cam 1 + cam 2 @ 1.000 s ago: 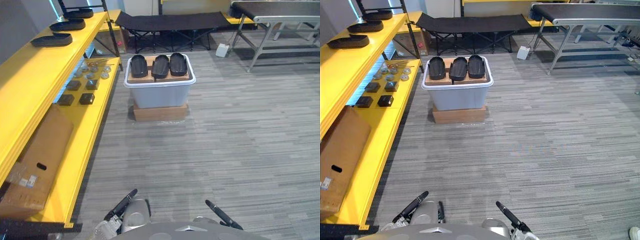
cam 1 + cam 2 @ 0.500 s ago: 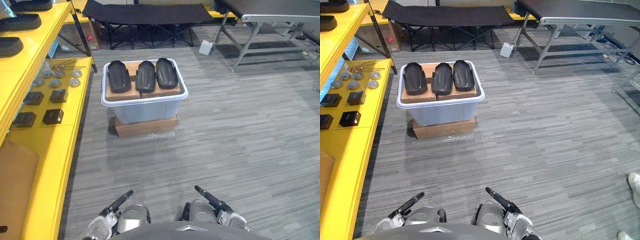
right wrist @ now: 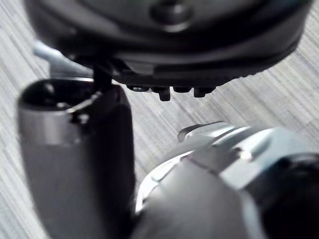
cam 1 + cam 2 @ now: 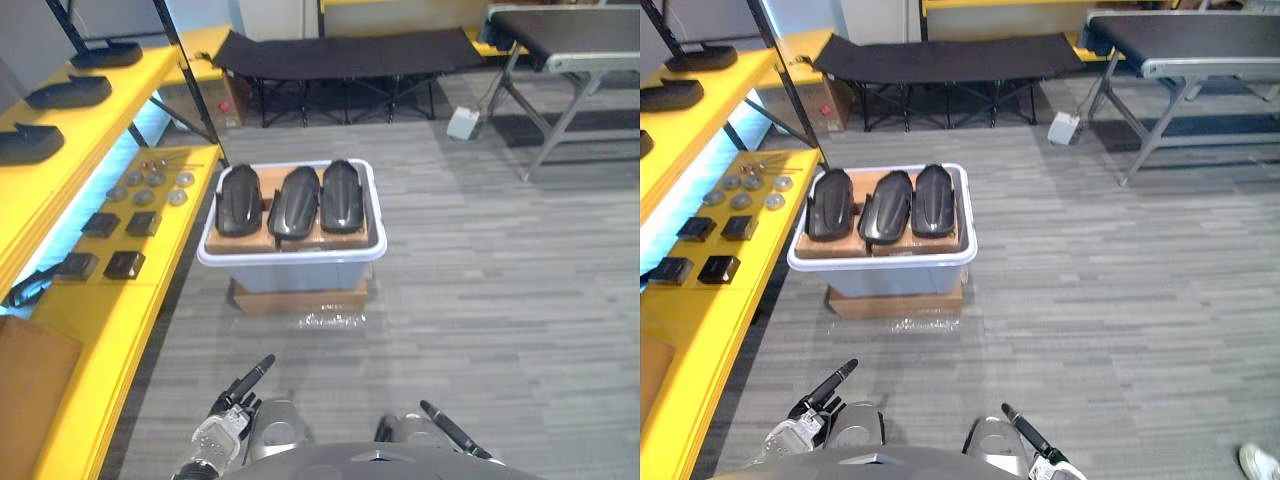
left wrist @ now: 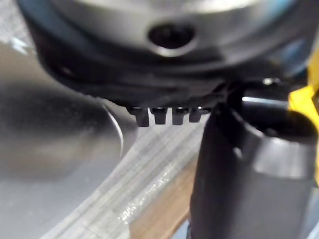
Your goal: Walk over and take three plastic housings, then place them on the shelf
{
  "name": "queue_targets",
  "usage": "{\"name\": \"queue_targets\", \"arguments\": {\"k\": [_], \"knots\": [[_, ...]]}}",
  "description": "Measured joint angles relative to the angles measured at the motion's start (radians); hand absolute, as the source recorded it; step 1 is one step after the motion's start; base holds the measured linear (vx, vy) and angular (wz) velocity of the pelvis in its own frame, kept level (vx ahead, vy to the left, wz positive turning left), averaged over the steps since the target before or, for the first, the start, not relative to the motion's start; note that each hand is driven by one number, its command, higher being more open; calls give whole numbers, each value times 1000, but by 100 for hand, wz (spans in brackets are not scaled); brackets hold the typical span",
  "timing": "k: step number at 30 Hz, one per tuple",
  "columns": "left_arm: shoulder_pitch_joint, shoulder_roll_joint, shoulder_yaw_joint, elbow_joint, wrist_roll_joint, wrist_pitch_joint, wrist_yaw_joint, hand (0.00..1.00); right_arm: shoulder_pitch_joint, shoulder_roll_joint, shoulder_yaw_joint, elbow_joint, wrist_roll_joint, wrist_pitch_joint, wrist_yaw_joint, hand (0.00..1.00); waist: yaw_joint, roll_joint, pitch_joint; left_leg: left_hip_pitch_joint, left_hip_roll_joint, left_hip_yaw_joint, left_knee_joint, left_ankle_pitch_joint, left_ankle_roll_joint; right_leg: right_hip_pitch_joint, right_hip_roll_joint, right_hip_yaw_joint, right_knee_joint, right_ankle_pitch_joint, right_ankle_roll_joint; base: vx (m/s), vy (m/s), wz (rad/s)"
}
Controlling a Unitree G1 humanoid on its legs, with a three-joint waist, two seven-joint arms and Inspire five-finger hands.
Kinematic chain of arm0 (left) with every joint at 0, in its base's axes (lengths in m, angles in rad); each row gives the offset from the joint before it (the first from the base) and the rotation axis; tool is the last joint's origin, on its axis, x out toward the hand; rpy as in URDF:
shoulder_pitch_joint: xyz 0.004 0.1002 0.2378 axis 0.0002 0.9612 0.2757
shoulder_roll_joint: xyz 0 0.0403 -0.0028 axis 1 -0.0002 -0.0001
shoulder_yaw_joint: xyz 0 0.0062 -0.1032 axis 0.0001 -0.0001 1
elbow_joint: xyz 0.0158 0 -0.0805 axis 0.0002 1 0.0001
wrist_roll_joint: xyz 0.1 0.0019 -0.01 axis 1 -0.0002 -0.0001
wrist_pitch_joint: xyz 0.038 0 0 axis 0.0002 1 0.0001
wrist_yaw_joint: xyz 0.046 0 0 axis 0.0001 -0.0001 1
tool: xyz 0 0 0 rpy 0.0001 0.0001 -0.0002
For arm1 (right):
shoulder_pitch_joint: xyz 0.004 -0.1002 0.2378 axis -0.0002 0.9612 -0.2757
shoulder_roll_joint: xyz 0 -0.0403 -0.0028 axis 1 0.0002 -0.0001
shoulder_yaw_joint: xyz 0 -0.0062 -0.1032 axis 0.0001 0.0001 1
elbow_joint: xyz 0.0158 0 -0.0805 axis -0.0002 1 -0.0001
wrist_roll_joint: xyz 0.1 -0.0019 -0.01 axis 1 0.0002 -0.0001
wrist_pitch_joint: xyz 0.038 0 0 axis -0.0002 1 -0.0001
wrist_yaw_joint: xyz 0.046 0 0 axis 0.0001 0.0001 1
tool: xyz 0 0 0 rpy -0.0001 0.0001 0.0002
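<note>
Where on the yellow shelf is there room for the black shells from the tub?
Bare room: the upper shelf nearer than the three housings already on it, and the lower shelf between the small black boxes and the cardboard box. Crowded: the lower shelf's far end, with boxes and metal discs.

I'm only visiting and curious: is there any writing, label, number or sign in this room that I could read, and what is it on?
No text here can be read.
Cardboard box beside the folding cot: a red mark, too small to read.
Small white box on the floor: no legible print.
Three plastic housings on the grey bin: plain black, no lettering seen.
</note>
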Motion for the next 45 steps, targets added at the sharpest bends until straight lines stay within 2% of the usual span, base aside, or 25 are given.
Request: {"name": "queue_targets", "arguments": {"k": [1, 2, 3, 4, 5, 7, 8, 10, 12, 13, 14, 15, 16, 19, 20, 21, 22, 23, 24, 25, 28, 32, 37, 42, 45], "knots": [[0, 0, -7, 1, 0, 2, -7, 100, -13, 5, -9, -4, -1, -12, -2, 100, 0, -5, 4, -2, -40, 45, -183, -4, -1, 26, -13, 1, -32, 1, 12, 227, 27, -5], [1, -5, -8, 3, 0, 4, -7, 100, -17, 6, -12, -5, 0, -20, -2, 100, 0, -7, 4, 3, -65, 62, -285, 3, -2, 35, -21, 0, -44, -2, 16, 276, 77, 2], [4, -14, -11, 5, 4, 11, -3, 100, -22, 8, -18, -9, -1, -32, 1, 100, 2, -7, 4, 21, -110, 91, -495, 53, -1, 50, -30, -1, -60, -9, 32, 273, 128, -7], [9, -13, -10, 21, 10, 27, -7, 100, -23, 8, -18, -13, -1, -47, 3, 100, 13, 0, 4, 48, -125, 117, -629, 184, 23, 63, -26, 8, -65, -19, 50, 280, 148, -21], [14, -8, -7, 35, 11, 33, -8, 100, -23, 19, -16, -14, -1, -50, 4, 100, 21, -8, 6, 70, -134, 136, -656, 209, 64, 73, -30, 20, -67, -21, 63, 316, 135, -24], [25, 27, 5, 47, 44, 39, -1, 100, -25, 72, 14, -49, -30, -85, 11, 100, 19, -81, -15, 86, -193, 154, -726, 209, 67, 100, -59, 15, -142, -2, 95, 391, 91, 0], [22, 35, 2, 46, 61, 36, 0, 100, -25, 80, 19, -54, -36, -92, 12, 100, 20, -95, -14, 83, -204, 153, -728, 207, 73, 103, -65, 11, -158, 4, 103, 406, 74, 18], [3, 56, -8, 41, 94, 24, 11, 100, -34, 78, 55, -76, -52, -118, 9, 100, 22, -121, -5, 81, -237, 144, -716, 154, 110, 103, -103, 2, -124, -11, 132, 286, 74, 14], [4, 53, -41, 34, 97, 16, 26, 100, -32, 65, 101, -136, -106, -147, -12, 100, 16, -105, -6, 105, -238, 131, -720, 126, 113, -1, -153, 12, 144, -45, 145, 231, 125, 18], [16, 68, -84, -12, 126, 13, 32, 100, -8, 65, 161, -212, -114, -180, -21, 100, 9, -108, -1, 130, -238, 106, -717, 117, 123, -124, -200, 51, 427, -22, 163, 244, 128, 38], [19, 78, -100, -37, 132, 6, 36, 100, 2, 68, 187, -245, -114, -188, -22, 100, 0, -119, 4, 141, -235, 95, -712, 110, 127, -159, -205, 67, 498, -37, 149, 302, 86, 62], [25, 93, -121, -69, 129, -5, 44, 100, 21, 70, 226, -301, -114, -198, -26, 100, -12, -126, 9, 146, -227, 69, -701, 107, 128, -179, -206, 64, 531, -59, 116, 282, -21, 76], [23, 109, -138, -99, 120, -8, 57, 100, 59, 71, 264, -391, -115, -209, -34, 100, -12, -129, 11, 160, -213, 40, -702, 107, 127, -190, -185, 48, 489, -82, 115, 290, -50, 83], [16, 121, -138, -138, 104, -10, 75, 100, 99, 72, 288, -554, -118, -254, -49, 100, -15, -130, 11, 180, -164, -4, -702, 106, 106, -189, -119, 36, 236, -78, 113, 262, -122, 58], [12, 130, -138, -135, 79, -9, 78, 100, 115, 72, 287, -646, -118, -277, -60, 100, -21, -138, 6, 186, -155, -22, -701, 92, 80, -185, -98, 50, 78, -34, 117, 218, -160, 39], [15, 136, -138, -130, 73, -6, 80, 100, 122, 72, 287, -676, -117, -285, -61, 100, -21, -149, 0, 190, -158, -26, -701, 85, 68, -184, -91, 70, 25, 15, 113, 271, -237, 44], [32, 153, -137, -112, 57, -3, 82, 100, 140, 74, 289, -728, -116, -288, -57, 100, -24, -188, -21, 203, -177, -38, -701, 69, 44, -184, -97, 118, -29, 182, 95, 198, -216, 28], [40, 165, -134, -97, 48, -2, 81, 100, 151, 73, 290, -750, -116, -288, -54, 100, -25, -209, -27, 215, -186, -42, -703, 58, 29, -173, -105, 117, -25, 182, 86, 255, -305, 8], [50, 150, -122, -64, 45, -4, 80, 100, 152, 55, 289, -778, -113, -282, -50, 100, -12, -186, -30, 237, -162, -32, -698, 39, 6, -139, -79, 117, -57, 157, 84, 252, -322, -17], [74, 131, -121, -50, 46, -2, 72, 100, 157, 40, 291, -816, -107, -271, -41, 100, -15, -161, -33, 244, -129, -20, -700, 32, -6, -124, -48, 116, -89, 159, 79, 226, -290, -29], [123, 92, -99, 7, 36, -7, 47, 100, 187, 1, 297, -883, -55, -204, -1, 100, -36, -134, -38, 254, -91, -8, -706, 25, -24, -93, 3, 115, -148, 165, 71, 124, -135, -14], [164, 78, -93, 33, 36, -52, 16, 100, 280, -14, 299, -1021, -5, -131, 28, 100, -41, -131, -42, 295, -80, 14, -726, 27, -28, -52, 16, 121, -181, 164, 65, 48, -37, -8], [170, 73, -111, 35, 49, -91, -9, 100, 293, -18, 337, -1103, 5, -47, 21, 100, -38, -131, -49, 296, -95, 41, -737, 27, -28, -36, 12, 139, -258, 215, 63, -54, 34, -13], [180, 82, -152, 34, 94, -102, -17, 100, 262, -43, 346, -1088, 4, -44, -63, 100, -38, -105, -60, 292, -101, 50, -738, 27, -28, -36, 8, 144, -278, 238, 63, -70, 18, -4], [180, 87, -175, 20, 132, -114, -24, 100, 195, -70, 345, -1017, -1, -60, -124, 100, -37, -102, -61, 277, -104, 46, -734, 29, -26, -45, 4, 141, -278, 243, 64, -61, 5, 3]]}}
